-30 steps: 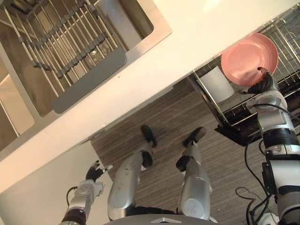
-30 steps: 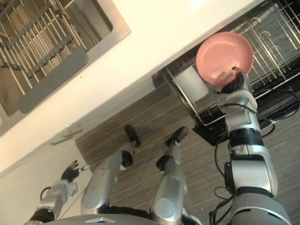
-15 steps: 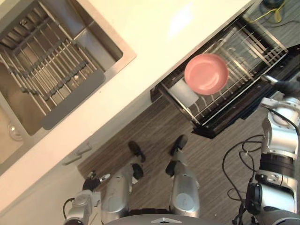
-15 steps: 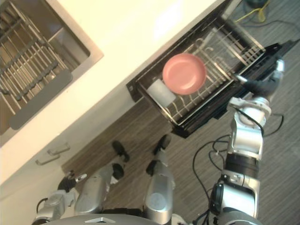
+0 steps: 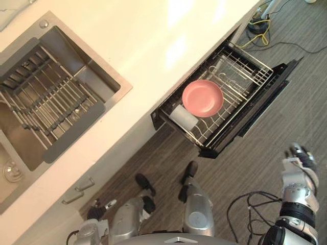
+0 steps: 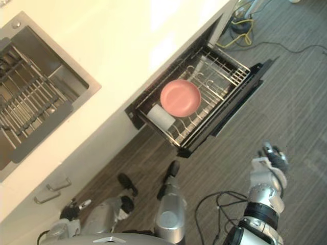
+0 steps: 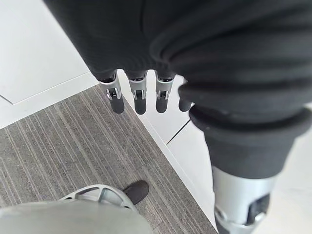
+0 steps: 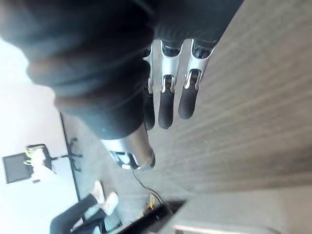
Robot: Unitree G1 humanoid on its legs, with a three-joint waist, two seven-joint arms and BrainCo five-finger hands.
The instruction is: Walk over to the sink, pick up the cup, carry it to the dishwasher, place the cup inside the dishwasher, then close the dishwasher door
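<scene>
1. The white cup (image 5: 183, 116) sits in the dishwasher rack (image 5: 240, 71), just beside a pink plate (image 5: 203, 98).
2. The rack is pulled out over the open dishwasher door (image 5: 266, 102), below the counter (image 5: 153, 41).
3. The right robot hand (image 8: 165, 97) hangs above the floor (image 5: 245, 163), well apart from the door, with its fingers straight and empty.
4. The left robot hand (image 7: 139, 95) is low by the cabinets, fingers straight, holding nothing.

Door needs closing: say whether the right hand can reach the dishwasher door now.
Probably not yet: right hand hangs over floor, apart from the open dishwasher door, though nothing blocks the way.
</scene>
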